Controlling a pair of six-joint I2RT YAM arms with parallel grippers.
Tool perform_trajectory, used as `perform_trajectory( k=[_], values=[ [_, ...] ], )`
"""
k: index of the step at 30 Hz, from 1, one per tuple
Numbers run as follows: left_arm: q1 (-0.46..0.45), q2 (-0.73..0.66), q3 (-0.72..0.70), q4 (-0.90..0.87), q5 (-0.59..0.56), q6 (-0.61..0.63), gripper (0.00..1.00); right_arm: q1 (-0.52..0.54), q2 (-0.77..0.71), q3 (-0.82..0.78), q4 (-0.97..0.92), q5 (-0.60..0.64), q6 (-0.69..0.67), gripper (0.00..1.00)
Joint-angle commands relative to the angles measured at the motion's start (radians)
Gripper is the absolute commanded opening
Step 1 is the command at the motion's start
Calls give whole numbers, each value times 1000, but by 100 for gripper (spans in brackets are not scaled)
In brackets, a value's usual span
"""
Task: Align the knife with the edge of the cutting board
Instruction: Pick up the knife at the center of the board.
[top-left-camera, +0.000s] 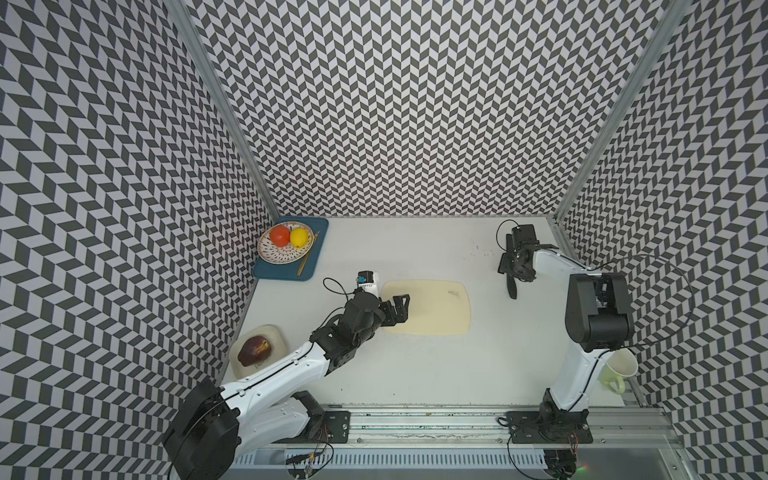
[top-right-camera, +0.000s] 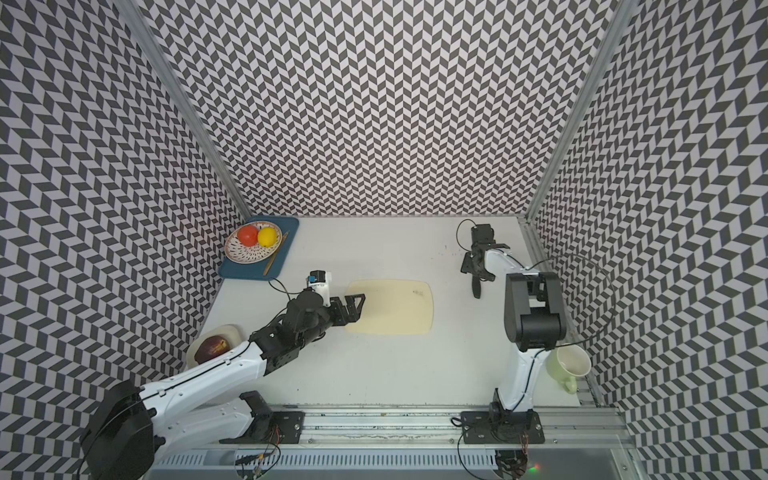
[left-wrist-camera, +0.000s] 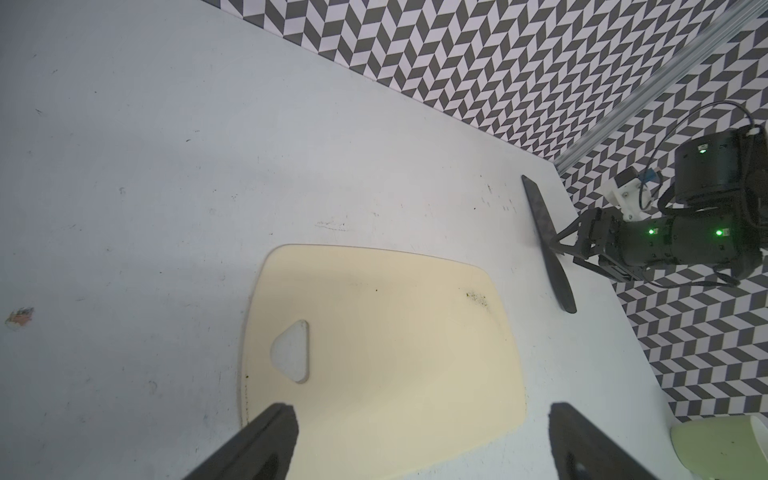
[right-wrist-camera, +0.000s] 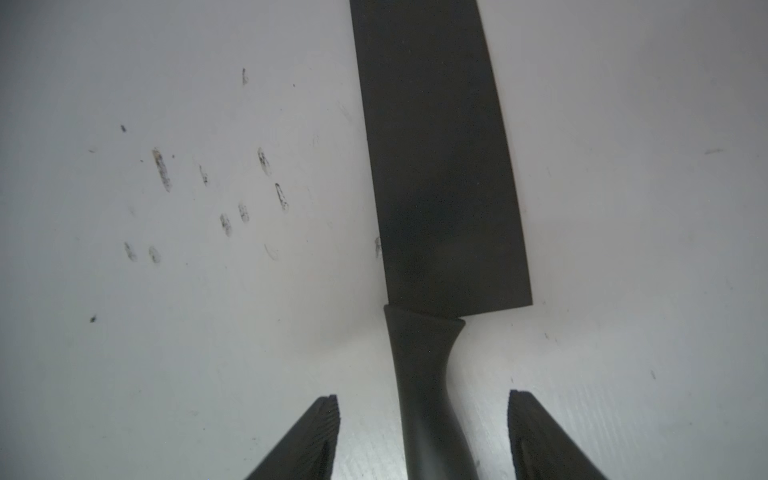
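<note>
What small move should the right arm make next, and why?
Probably close the right gripper on the knife handle. In the right wrist view its fingers stand either side of the handle with gaps, so nothing is held yet, and the knife lies apart from the cutting board.

Knife (top-left-camera: 512, 286) blade plainly visible in right wrist view

Bright, even overhead light, soft shadows; top views sharp, edges warp (wide-angle); right wrist view dimmer, soft.
</note>
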Motion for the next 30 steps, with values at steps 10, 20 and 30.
perform_trajectory(
  k=[10,20,30],
  values=[
    [-9,20,-3,25,3,8,100,-7,154,106,-74,-15,-26,51],
    [-9,16,1,21,2,1,100,11,76,-1,-47,-69,-24,37],
    [-9,8,-4,19,12,-11,100,114,-30,-158,-69,-17,-34,29]
  ],
)
